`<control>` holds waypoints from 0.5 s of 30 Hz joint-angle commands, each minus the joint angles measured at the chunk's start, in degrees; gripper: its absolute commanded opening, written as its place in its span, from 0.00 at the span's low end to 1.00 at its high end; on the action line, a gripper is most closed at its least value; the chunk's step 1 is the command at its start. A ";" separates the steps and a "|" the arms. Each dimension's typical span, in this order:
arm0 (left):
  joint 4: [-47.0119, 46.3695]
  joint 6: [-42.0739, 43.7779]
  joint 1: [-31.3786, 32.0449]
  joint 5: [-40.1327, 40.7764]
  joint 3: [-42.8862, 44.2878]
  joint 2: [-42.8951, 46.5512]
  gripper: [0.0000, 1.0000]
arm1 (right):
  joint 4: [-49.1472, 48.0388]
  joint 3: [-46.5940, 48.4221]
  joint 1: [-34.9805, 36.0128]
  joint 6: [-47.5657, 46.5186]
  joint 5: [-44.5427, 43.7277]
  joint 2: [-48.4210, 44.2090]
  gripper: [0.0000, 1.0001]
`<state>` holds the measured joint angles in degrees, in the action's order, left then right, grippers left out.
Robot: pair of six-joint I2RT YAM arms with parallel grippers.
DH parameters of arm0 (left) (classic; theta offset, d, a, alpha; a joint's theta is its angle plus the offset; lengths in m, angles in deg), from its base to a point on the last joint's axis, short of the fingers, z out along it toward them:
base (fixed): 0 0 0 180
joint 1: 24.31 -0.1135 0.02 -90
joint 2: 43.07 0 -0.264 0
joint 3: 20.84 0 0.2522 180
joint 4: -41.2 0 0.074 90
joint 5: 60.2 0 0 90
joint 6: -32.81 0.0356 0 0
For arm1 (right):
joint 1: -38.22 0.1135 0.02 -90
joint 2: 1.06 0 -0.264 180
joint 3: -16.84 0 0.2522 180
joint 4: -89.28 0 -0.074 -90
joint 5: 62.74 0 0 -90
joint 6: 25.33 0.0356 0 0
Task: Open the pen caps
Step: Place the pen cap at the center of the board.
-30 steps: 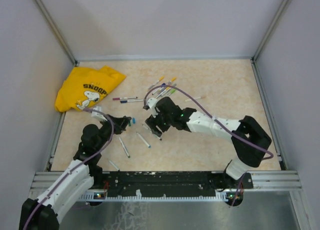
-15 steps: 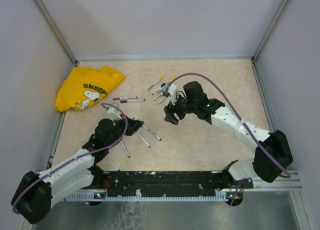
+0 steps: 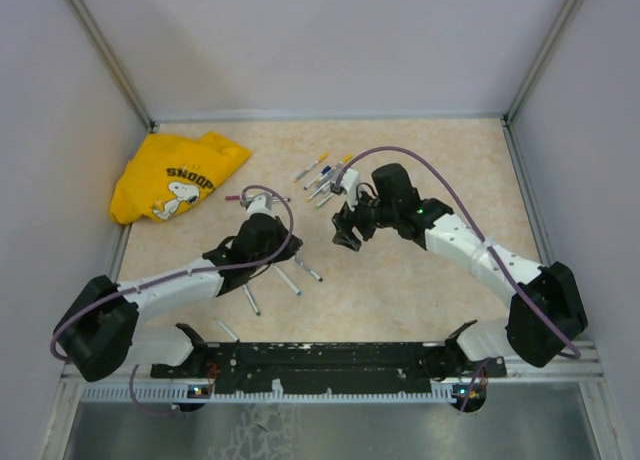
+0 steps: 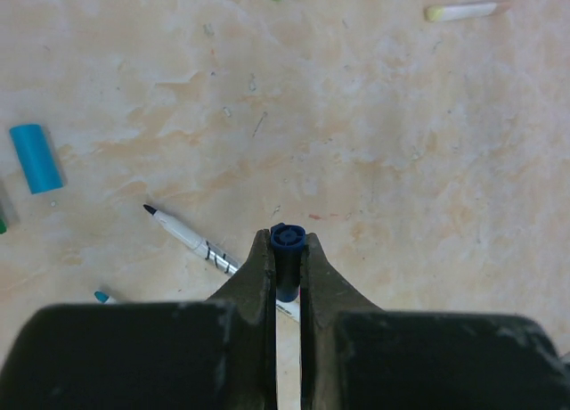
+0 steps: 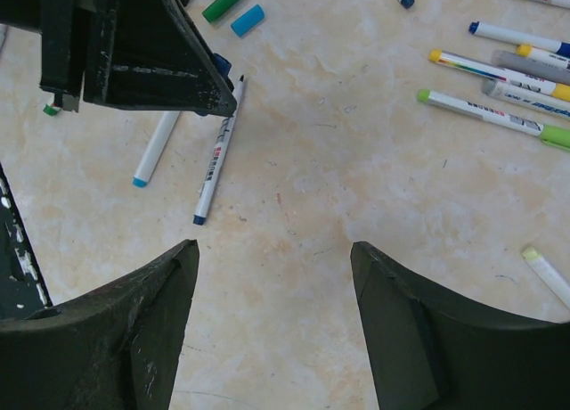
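Tightly, left end effector [image 4: 287,250] pinching stubby dark-blue cap [image 4: 288,237] (round, hollow-ended), right end effector [image 5: 272,248] spread wide, empty.

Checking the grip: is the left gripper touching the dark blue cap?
Touching. The left wrist view shows the left gripper with its jaws pressed against both sides of the dark blue cap, no gap visible.
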<state>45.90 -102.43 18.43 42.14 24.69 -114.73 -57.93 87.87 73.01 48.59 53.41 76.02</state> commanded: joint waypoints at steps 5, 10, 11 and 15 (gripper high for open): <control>6.67 -0.88 1.27 5.93 5.71 -5.25 0.00 | -1.80 0.17 -0.33 -1.08 0.75 -2.28 0.70; 6.91 -0.90 1.25 7.05 6.11 -5.55 0.00 | -1.80 0.18 -0.33 -1.07 0.71 -2.33 0.70; 6.87 -0.81 1.29 7.34 6.11 -5.64 0.00 | -1.80 0.15 -0.33 -1.12 0.68 -2.41 0.70; 6.41 0.04 1.29 8.22 6.59 -6.52 0.00 | -2.02 0.10 -0.65 -0.99 0.31 -2.72 0.70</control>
<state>51.81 -102.64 19.35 48.26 29.12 -120.24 -58.02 87.59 72.94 48.20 53.45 75.93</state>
